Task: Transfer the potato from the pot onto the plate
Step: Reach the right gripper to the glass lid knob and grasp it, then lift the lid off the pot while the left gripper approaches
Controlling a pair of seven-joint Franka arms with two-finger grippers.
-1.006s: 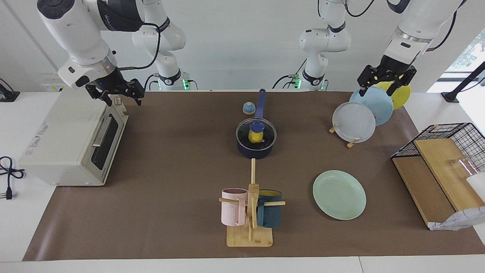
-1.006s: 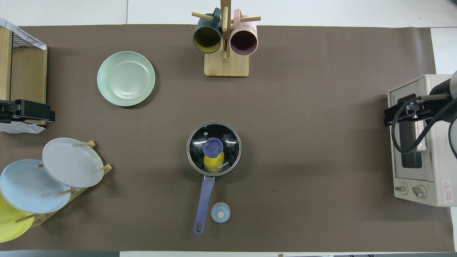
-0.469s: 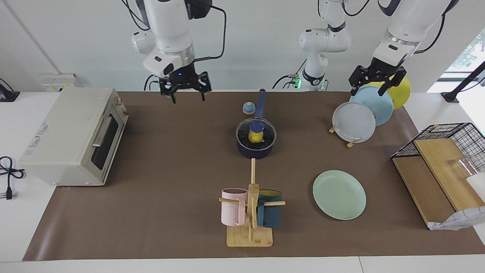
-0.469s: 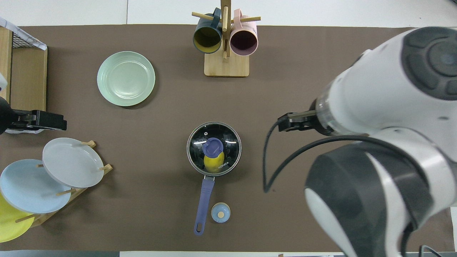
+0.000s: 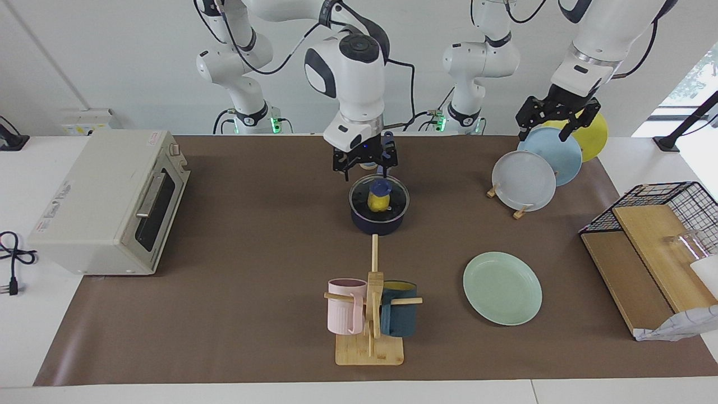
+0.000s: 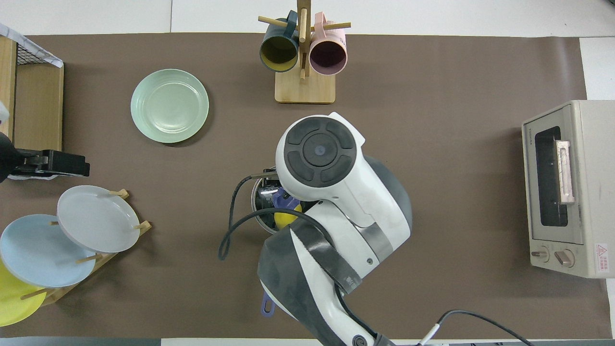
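The navy pot (image 5: 379,220) stands mid-table under a glass lid with a blue knob (image 5: 381,187). The yellow potato (image 5: 378,202) shows through the lid, and also in the overhead view (image 6: 284,217). My right gripper (image 5: 366,171) is open and hangs above the pot's lid, near the knob. My right arm hides most of the pot in the overhead view. The mint-green plate (image 5: 502,287) lies bare, farther from the robots, toward the left arm's end; the overhead view shows it too (image 6: 169,105). My left gripper (image 5: 552,123) is open, up over the plate rack.
A toaster oven (image 5: 106,202) stands at the right arm's end. A mug tree (image 5: 370,314) with a pink and a teal mug stands farther out than the pot. A rack of grey, blue and yellow plates (image 5: 535,168) and a wire basket with wooden boards (image 5: 650,247) stand at the left arm's end.
My right arm has swung from over the toaster oven across the table to just above the pot. My left gripper has shifted slightly over the plate rack. Pot, lid and potato have not moved.
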